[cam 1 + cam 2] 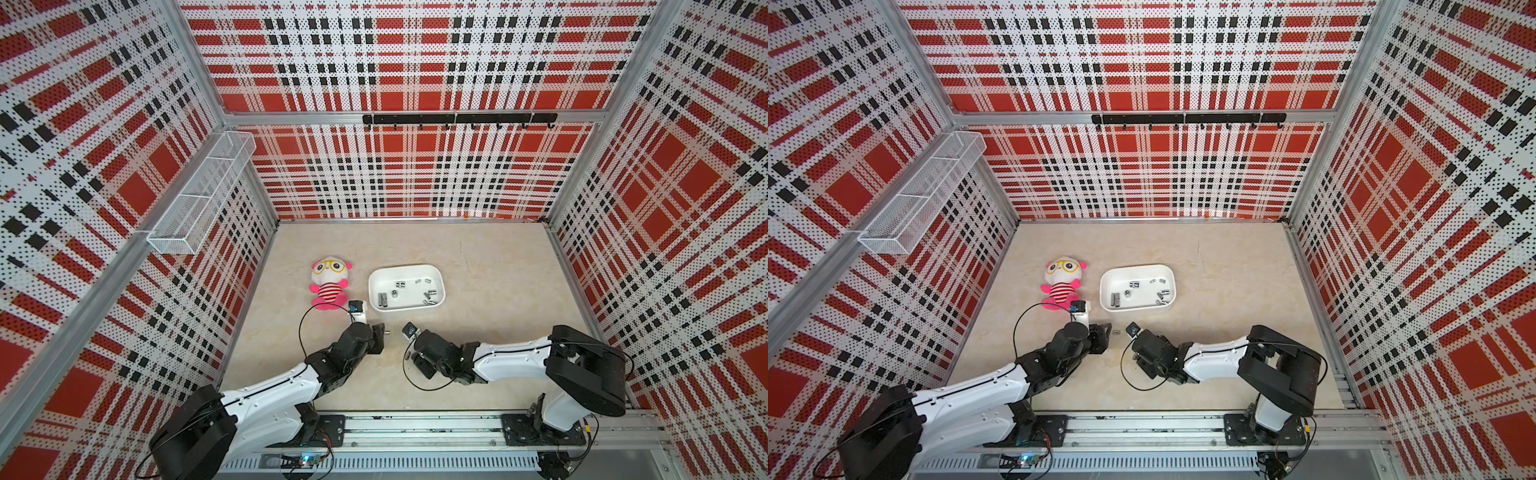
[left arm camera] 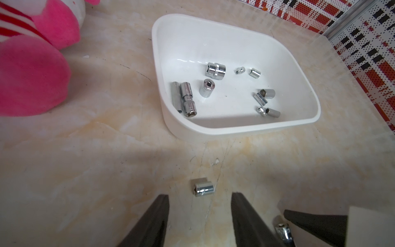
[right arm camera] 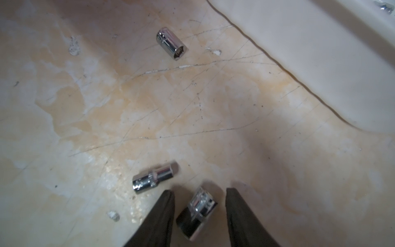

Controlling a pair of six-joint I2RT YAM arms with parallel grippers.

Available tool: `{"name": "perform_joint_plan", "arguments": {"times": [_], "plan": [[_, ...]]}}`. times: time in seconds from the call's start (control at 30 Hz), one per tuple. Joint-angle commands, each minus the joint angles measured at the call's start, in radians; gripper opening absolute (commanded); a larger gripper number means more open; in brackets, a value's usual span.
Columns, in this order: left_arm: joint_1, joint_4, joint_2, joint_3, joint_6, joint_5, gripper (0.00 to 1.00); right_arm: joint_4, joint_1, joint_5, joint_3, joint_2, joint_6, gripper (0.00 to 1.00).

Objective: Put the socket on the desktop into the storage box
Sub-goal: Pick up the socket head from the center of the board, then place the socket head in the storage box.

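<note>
The white storage box (image 1: 405, 268) stands mid-desktop (image 1: 490, 257) and holds several chrome sockets (image 2: 215, 69). One short socket (image 2: 204, 189) lies on the desktop just beyond my left gripper (image 2: 201, 195), whose jaws are open and empty; a top view shows this socket (image 1: 387, 332) beside the left gripper (image 1: 380, 335). My right gripper (image 3: 199, 191) is low over the desktop, with a wide socket (image 3: 198, 213) lying between its open fingers and a gap on each side. A stepped socket (image 3: 155, 179) lies just beside that gripper.
A pink striped plush doll (image 1: 329, 282) lies left of the box, close to the left arm. The box's near wall (image 3: 320, 53) is to one side of the right gripper. A white wire-mesh basket (image 1: 203, 191) hangs on the left wall, and a black hook rail (image 1: 457, 118) on the back wall.
</note>
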Motion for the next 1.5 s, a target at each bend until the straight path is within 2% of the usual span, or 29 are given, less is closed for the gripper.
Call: {"name": "perform_joint_plan", "arguments": {"times": [0.0,0.47,0.73,1.0,1.17,1.33,1.47], "plan": [[-0.008,0.017,0.01,0.007,0.018,-0.014,0.52,-0.047,-0.009,0.009,0.017,0.022,0.021,0.42],[-0.012,0.01,0.014,0.011,0.02,-0.026,0.52,-0.122,-0.055,0.008,0.025,0.012,0.083,0.24],[-0.013,0.01,0.014,0.011,0.02,-0.026,0.52,-0.143,-0.09,-0.042,0.01,-0.03,0.099,0.27],[-0.014,0.009,0.013,0.011,0.019,-0.026,0.52,-0.174,-0.105,-0.057,0.029,0.001,0.109,0.32],[-0.014,0.009,0.014,0.011,0.021,-0.026,0.52,-0.185,-0.106,-0.084,0.034,0.006,0.112,0.19],[-0.014,0.011,0.021,0.014,0.021,-0.027,0.52,-0.191,-0.108,-0.07,0.025,-0.035,0.114,0.15],[-0.016,0.009,0.026,0.018,0.026,-0.028,0.52,-0.204,-0.108,-0.003,0.011,-0.121,0.12,0.14]]}}
